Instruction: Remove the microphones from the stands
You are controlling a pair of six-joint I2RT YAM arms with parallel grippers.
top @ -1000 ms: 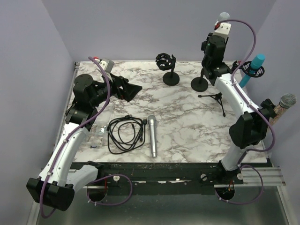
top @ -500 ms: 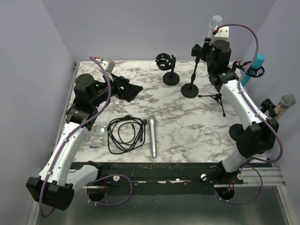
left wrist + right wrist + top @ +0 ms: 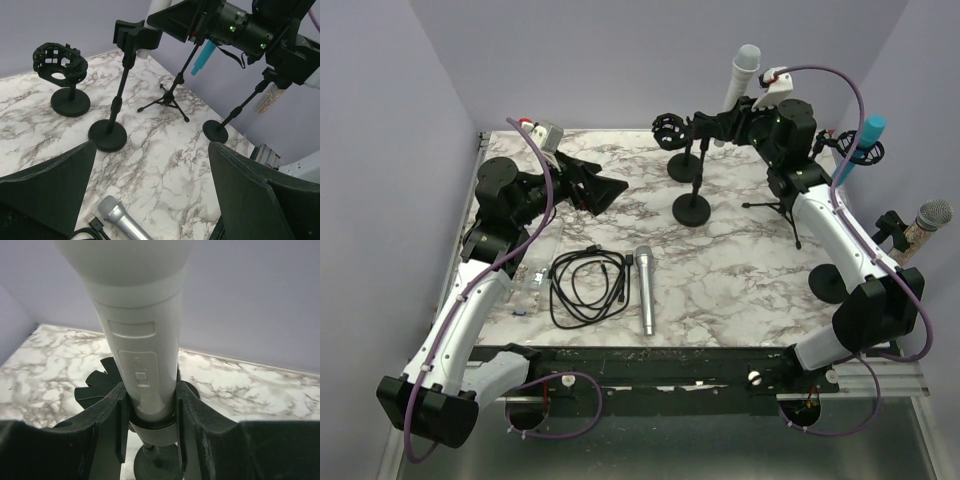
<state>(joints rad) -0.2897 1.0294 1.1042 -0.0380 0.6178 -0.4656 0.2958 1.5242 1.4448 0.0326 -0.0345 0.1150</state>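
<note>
The white microphone sits tilted in the clip of a black round-base stand. My right gripper is shut on the microphone's lower body just above the clip. In the right wrist view the microphone fills the gap between the fingers of the right gripper, with the stand base below. The left wrist view shows the stand and the microphone's end. My left gripper is open and empty over the table's left side, and its jaws stand wide apart in its wrist view.
An empty shock-mount stand is at the back centre. A teal microphone on a tripod and a silver microphone on another stand are at the right. A loose silver microphone and a coiled black cable lie near the front.
My right arm has swung left and toward the front, carrying the white microphone and its stand along; the base has shifted left across the table. The left arm has not moved.
</note>
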